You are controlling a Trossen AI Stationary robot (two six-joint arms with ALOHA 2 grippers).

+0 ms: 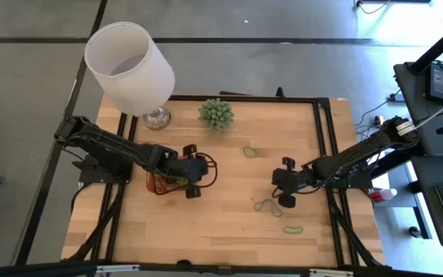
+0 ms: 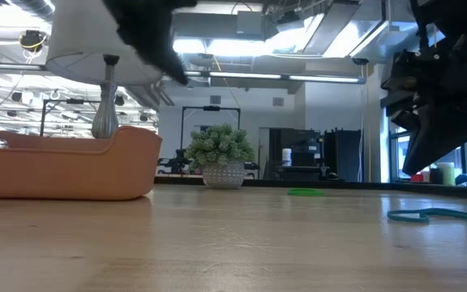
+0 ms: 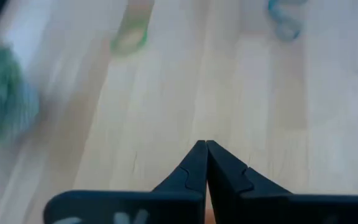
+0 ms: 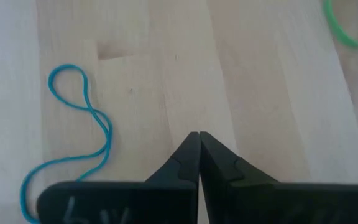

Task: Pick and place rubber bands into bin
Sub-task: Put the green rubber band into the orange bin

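With both my left fingers [image 3: 205, 149] and right fingers [image 4: 197, 140] pressed together and empty, I risk skating over the thin blue-grey rubber band [image 4: 73, 140] lying flat on the counter [image 1: 229, 223].

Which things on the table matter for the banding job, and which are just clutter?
Job:
bin
blue-grey rubber band
green rubber band near the front edge
green rubber band mid-table

Clutter:
lamp
spiky plant
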